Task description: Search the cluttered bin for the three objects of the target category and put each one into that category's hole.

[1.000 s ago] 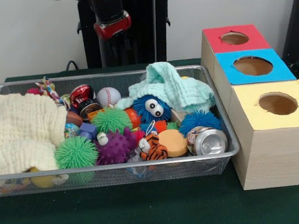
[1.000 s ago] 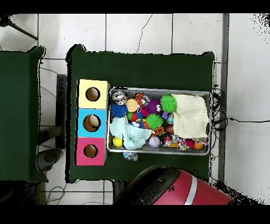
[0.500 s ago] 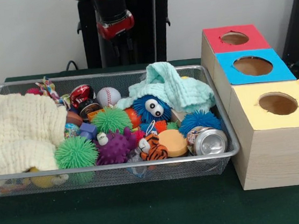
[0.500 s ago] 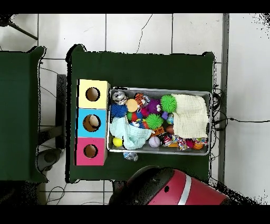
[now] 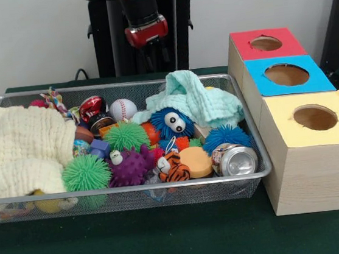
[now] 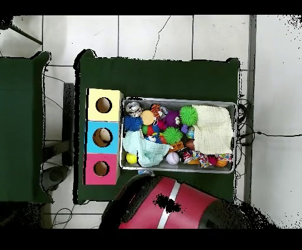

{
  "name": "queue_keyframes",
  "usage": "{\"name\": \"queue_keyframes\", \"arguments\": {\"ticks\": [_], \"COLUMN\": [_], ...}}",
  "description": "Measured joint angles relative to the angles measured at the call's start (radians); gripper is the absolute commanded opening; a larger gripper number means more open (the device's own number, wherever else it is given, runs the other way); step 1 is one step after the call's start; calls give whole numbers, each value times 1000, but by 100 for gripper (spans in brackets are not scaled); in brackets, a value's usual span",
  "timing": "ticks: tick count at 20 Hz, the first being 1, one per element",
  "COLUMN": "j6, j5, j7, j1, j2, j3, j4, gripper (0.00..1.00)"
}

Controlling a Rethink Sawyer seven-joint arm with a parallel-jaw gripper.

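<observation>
From my feed I count one wire bin (image 5: 255,154), two cloths, cream (image 5: 22,150) and mint (image 5: 200,102), two green spiky balls (image 5: 86,172) (image 5: 125,135), one purple spiky ball (image 5: 131,166), two blue fuzzy ones (image 5: 170,124) (image 5: 227,136), one baseball (image 5: 122,109), one can (image 5: 237,160), and three holed boxes: red (image 5: 264,43), blue (image 5: 286,75), yellow (image 5: 313,120).

I see the wire-mesh bin (image 5: 255,154) lying lengthwise on the green bench, crammed with toys. A cream cloth (image 5: 22,150) fills its 9 o'clock end, and a mint cloth (image 5: 200,99) is heaped toward 1 o'clock. Between them sit spiky green balls (image 5: 86,172), a purple one (image 5: 131,166), a blue googly-eyed one (image 5: 172,123), a baseball (image 5: 122,109) and a can (image 5: 237,160) on its side. Just beside the bin at 3 o'clock stands the wooden box with red (image 5: 266,43), blue (image 5: 286,74) and yellow (image 5: 315,117) holes.
</observation>
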Motion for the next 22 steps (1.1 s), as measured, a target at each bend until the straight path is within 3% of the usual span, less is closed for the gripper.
{"name": "queue_keyframes", "arguments": {"ticks": [7,12,22], "j6": [-363,-408,-408], "j5": [75,97,98], "j7": [0,0,0], "j1": [32,66,105], "j2": [63,78,113], "j3": [-36,-62,-101], "j4": [-19,-35,-70], "gripper": [100,100,100]}}
